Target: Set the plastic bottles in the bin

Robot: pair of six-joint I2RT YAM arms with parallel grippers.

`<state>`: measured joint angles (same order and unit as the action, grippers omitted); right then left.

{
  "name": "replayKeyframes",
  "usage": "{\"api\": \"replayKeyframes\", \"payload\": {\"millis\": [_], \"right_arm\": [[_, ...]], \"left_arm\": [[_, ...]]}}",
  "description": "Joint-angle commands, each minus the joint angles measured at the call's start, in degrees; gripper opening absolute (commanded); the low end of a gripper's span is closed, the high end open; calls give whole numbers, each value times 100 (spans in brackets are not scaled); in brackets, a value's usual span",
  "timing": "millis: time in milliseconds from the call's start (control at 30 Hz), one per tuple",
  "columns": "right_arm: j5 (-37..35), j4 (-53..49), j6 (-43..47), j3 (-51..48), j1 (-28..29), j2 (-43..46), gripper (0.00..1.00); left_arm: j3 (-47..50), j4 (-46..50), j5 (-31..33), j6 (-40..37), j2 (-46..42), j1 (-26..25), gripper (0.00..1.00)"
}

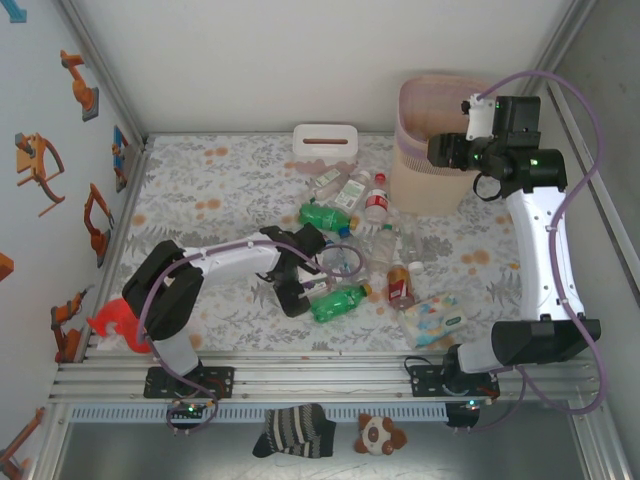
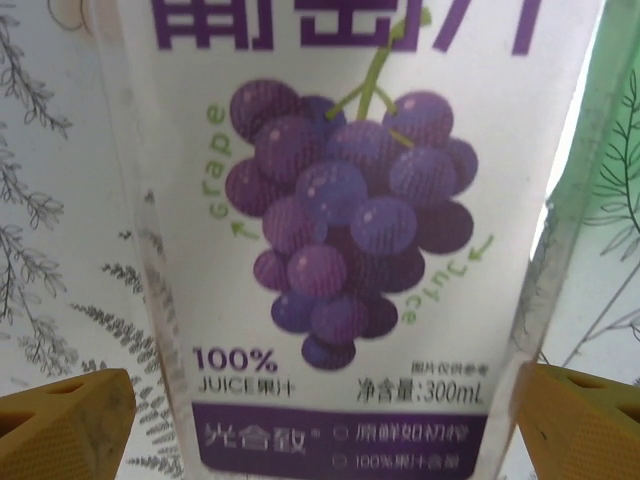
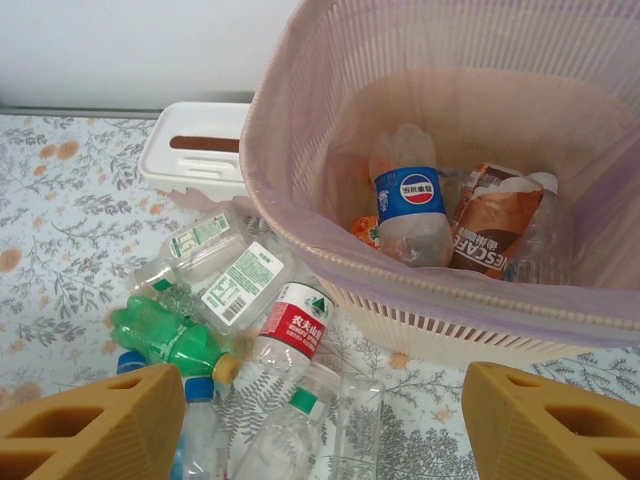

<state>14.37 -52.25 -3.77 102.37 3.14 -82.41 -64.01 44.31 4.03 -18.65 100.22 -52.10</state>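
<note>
Bin [image 1: 420, 185]: tall pale pink basket at the far right of the bench [image 1: 220, 190], upright with its mouth open. A blue-labelled bottle [image 3: 408, 200] and a brown coffee bottle [image 3: 492, 225] lie at its bottom.
Plastic bottles [image 1: 352, 190]: a loose heap on the bench, running from just beside the bin's foot towards the middle. They lie on their sides and touch one another. I judge that most of the job is not yet done.
Right tool [image 3: 320, 430]: hangs above the bin's rim, jaws apart with nothing between them.
Left tool [image 2: 320, 440]: low over the near end of the heap, jaws spread wide, one finger on each side of a bottle. The wrist view shows no pinch on it.
Green bottle [image 1: 340, 302]: lies just beside the left tool, close to the bottle being straddled, so it may get nudged.
Grape juice bottle [image 2: 330, 250]: clear, with a glossy purple-and-white label, lying between the left fingers [image 2: 65, 425]. It looks like the next pick.
Handling: it looks empty, so it should be light. The thin walls will likely dent under a hard squeeze, the smooth film is slippery, and the flat-sided body is unlikely to roll.
Hold: across the labelled middle, where the body is widest and straightest, not at the neck or cap. Close gently and lift straight up so the neighbours stay put.
</note>
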Motion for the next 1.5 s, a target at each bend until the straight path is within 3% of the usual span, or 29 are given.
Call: {"api": "replayKeyframes", "payload": {"millis": [0, 167, 1000, 1467], "right_arm": [[83, -101, 43, 134, 29, 98, 72], [74, -127, 43, 143, 27, 122, 72], [154, -119, 7, 240, 38, 128, 72], [330, 18, -154, 257, 38, 138, 72]], "left_arm": [[200, -475, -157, -309, -50, -20, 97], [288, -587, -158, -314, 89, -21, 100], [486, -112, -1, -250, -488, 22, 58], [523, 420, 39, -216, -1114, 160, 55]]}}
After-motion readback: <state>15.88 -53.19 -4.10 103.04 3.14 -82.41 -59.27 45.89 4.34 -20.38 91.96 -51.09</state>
